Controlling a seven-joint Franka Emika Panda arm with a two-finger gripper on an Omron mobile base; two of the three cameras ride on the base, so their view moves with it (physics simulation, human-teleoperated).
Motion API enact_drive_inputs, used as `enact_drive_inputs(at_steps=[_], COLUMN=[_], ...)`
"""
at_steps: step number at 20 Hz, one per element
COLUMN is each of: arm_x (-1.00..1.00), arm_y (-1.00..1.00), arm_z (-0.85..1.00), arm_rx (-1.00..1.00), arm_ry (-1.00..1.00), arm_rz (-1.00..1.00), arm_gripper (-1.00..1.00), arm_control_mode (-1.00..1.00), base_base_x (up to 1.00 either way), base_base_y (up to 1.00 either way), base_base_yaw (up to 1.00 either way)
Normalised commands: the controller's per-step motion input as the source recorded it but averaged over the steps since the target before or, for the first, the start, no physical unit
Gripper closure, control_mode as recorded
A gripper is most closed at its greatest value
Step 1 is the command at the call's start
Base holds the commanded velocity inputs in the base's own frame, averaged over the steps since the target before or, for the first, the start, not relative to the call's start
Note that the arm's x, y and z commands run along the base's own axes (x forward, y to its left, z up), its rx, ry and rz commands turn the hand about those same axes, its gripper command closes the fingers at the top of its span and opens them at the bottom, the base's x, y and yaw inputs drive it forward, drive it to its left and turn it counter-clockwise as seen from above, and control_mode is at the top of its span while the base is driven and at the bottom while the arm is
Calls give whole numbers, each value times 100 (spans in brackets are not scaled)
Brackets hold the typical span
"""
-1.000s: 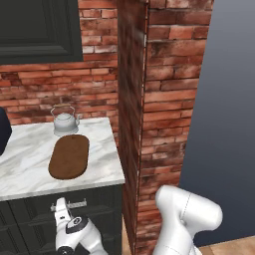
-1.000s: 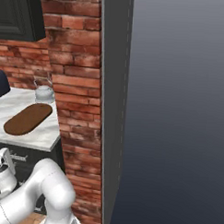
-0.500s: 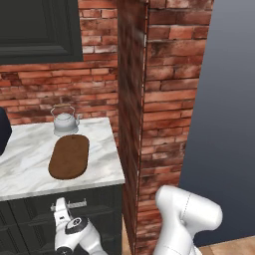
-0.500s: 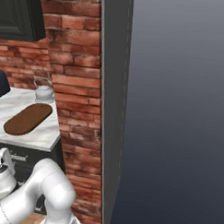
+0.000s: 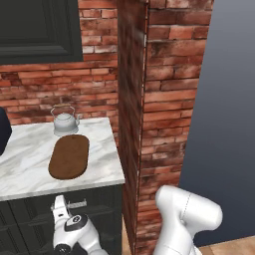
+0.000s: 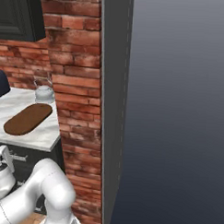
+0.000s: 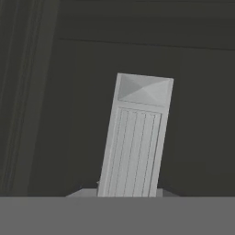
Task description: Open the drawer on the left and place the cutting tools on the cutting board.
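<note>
Left base view: shows the gripper (image 5: 61, 205) low against the charcoal front of the drawer (image 5: 94, 206), right at its silver bar handle (image 5: 75, 204), just under the edge of the white marble countertop (image 5: 99, 164). Hand view: looks close onto the dark drawer front (image 7: 193, 114) with the pale ribbed handle (image 7: 135, 142) rising from between the fingertips, which sit out of sight at the bottom edge. Cannot tell whether the jaws clamp the bar or merely stand around it. Drawer front flush with the cabinet, not pulled out. On the counter, shows the oval dark-brown cutting board (image 5: 69, 156) lying flat and bare, with a small silver kettle (image 5: 64, 121) just behind it near the brick wall (image 5: 94, 89). Right base view: same board (image 6: 27, 119) and kettle (image 6: 43, 92) left of the brick pillar (image 6: 79, 108), white hand (image 6: 2, 159) low at the drawer front.
</note>
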Motion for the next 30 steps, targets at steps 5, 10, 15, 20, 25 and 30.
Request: enact_drive_inputs(at_steps=[5, 10, 15, 20, 25, 30], arm_x=[-61, -86, -80, -75, -77, -76], arm_y=[0, 0, 0, 0, 0, 0], arm_z=[0, 0, 0, 0, 0, 0], arm_rx=[0, 0, 0, 0, 0, 0], arm_ry=[0, 0, 0, 0, 0, 0], arm_rz=[2, 6, 6, 6, 6, 6], arm_gripper=[100, 100, 100, 100, 100, 100], arm_control_mode=[-100, -100, -100, -100, -100, -100], base_base_x=[0, 0, 0, 0, 0, 0], base_base_y=[0, 0, 0, 0, 0, 0], base_base_yaw=[0, 0, 0, 0, 0, 0])
